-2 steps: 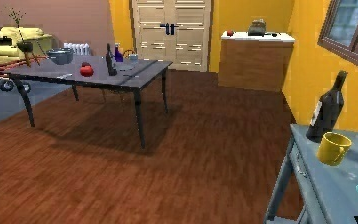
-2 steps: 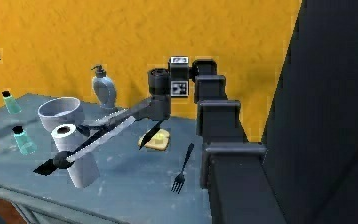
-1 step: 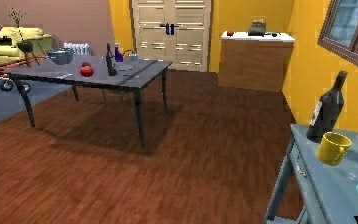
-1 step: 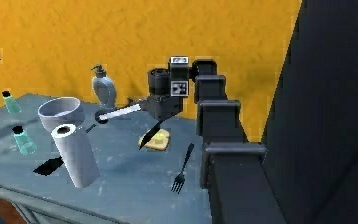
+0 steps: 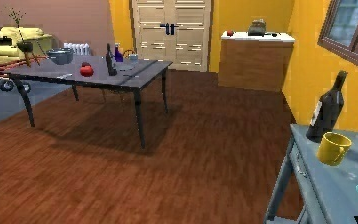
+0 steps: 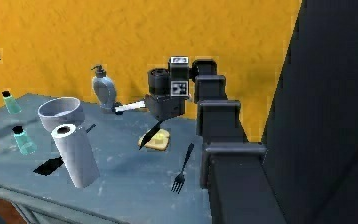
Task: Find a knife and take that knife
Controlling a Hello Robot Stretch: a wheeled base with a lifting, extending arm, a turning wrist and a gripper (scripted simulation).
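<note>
- Grey-blue counter (image 6: 117,178) carried everything near the tool (image 6: 124,105). The dark arm bar (image 6: 222,130) rose from the arm side view's bottom edge up to it.
- Tool: the fingers pointed toward the arm side view's left, above the counter top. Things stood on the counter at and behind it, so I could not tell whether it held anything. Its grip state was not readable either.
- knife (image 6: 150,133): a dark slim blade shape, just below the tool in the picture and slightly right of the fingertips. It lay tilted, with one end on a yellow slab (image 6: 167,142). Whether the tool was over it or touching it could not be told.
- Grey pump bottle (image 6: 105,86): upright, just left of the tool's fingertips. Contact could not be told.
- Pale bowl (image 6: 60,110): farther left of the tool, past the pump bottle.
- White paper roll (image 6: 75,153): upright, left of and below the tool. A dark flat utensil (image 6: 47,166) lay just left of its base.
- Two small teal bottles (image 6: 23,141): well left of the tool, near the counter's far-left end.
- fork (image 6: 182,168): below and right of the tool, beside the arm bar and below the knife.
- Forward view: the same counter's edge was at bottom right, with a dark bottle (image 5: 327,105) and a yellow cup (image 5: 334,147) near each other.
- A far counter (image 5: 137,78) stood across the wood floor (image 5: 207,150), well apart from the tool's counter. It carried a red apple (image 5: 86,69), a tall bottle (image 5: 111,60) and a bowl.
- White double doors (image 5: 172,30) and a wood cabinet (image 5: 255,62) stood against the back wall.
</note>
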